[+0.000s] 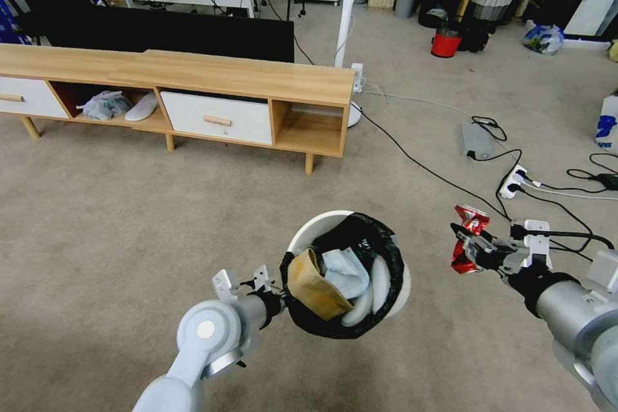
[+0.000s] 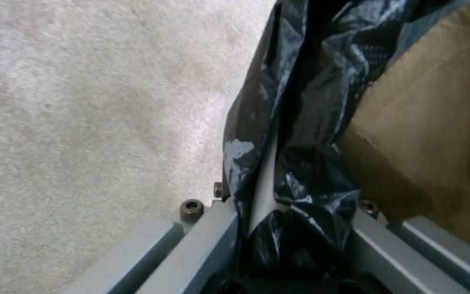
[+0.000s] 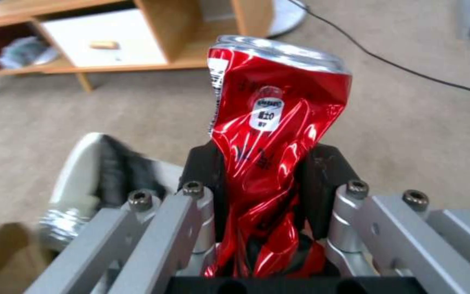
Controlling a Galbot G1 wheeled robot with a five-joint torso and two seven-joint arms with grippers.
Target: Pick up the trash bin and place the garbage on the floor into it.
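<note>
My right gripper [image 1: 465,246] is clamped on the crushed red can [image 1: 467,237], glossy dented aluminium, squeezed between the black pads [image 3: 207,179] and held in the air well above the floor [image 1: 129,219], just to the right of the trash bin [image 1: 309,232]. My left gripper [image 1: 281,298] is pinched on the bin's rim, fingers [image 2: 202,249] either side of the white plastic wall and the crinkly black bag liner [image 1: 380,238]; the bin hangs lifted and tilted in front of me. Bin is small, round, smooth white plastic, with shiny wrinkled bag folded over the edge. Inside it: a brown paper carton [image 1: 315,286], flat and creased, leaning at the left side, plus a light-blue face mask and pale soft pieces beside it. Floor is greyish-beige short-pile carpet. Behind stands a low wooden cabinet [image 1: 244,77] with white drawers and open cubbies, black cables [image 1: 412,154] and a white power strip [image 1: 513,181] on the carpet to the right, a red bucket [image 1: 445,44] far back.
</note>
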